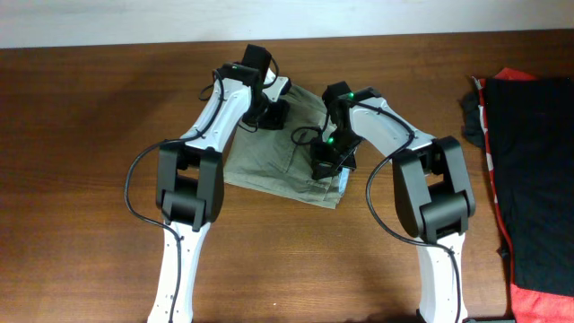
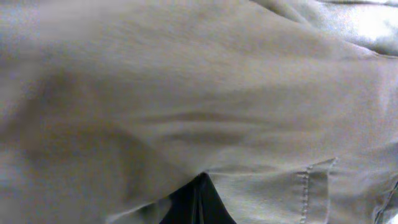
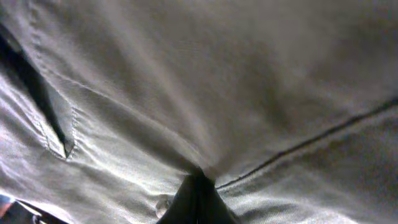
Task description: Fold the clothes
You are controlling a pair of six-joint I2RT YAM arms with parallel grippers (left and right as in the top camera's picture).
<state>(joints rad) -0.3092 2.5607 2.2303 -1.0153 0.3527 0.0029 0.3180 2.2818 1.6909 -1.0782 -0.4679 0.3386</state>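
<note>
**Both tools clamped on khaki shorts (image 1: 269,166) lying on a wooden surface (image 1: 90,135)**

The left tool (image 1: 266,115), jaws closed tight, pinches the cloth at the shorts' far left corner. Its wrist view is filled with fabric draped over the dark fingers (image 2: 196,205), with a stitched pocket seam to the right. The shorts lie near the middle of the surface, slightly rumpled, running from far left to near right between the two arms. The right tool (image 1: 328,167), likewise closed, grips the fabric near the near right edge. Its wrist view shows creases converging on the fingertips (image 3: 196,202) and a pocket opening at left. Well apart, at the right edge of the surface, a black garment (image 1: 538,152) lies on a red cloth (image 1: 534,301).
</note>
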